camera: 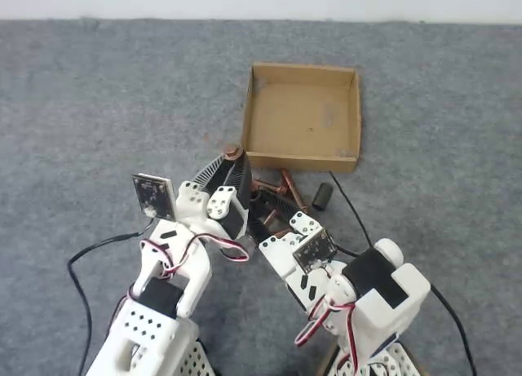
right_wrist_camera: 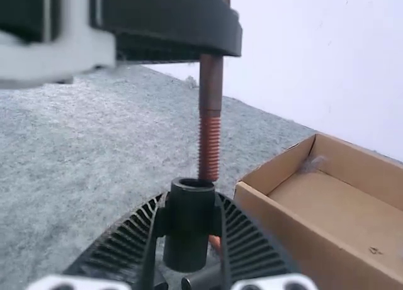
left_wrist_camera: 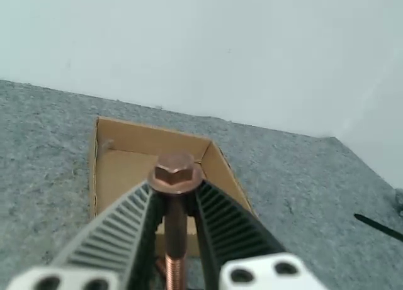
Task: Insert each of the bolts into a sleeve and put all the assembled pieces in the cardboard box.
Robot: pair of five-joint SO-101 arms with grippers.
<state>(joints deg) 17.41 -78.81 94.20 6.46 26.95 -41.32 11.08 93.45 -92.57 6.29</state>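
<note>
No writing, number, label or sign can be read anywhere, and the cardboard box (camera: pixel 302 115), the bolt (left_wrist_camera: pixel 173 174) and the sleeve (right_wrist_camera: pixel 189 222) carry no legible marks.

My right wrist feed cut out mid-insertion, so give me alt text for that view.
The right end effector grips a black sleeve upright, and a copper bolt held by the left end effector hangs straight above it, threaded tip at the sleeve's mouth; whether it has entered is unclear. The open cardboard box sits close by on grey carpet.
</note>
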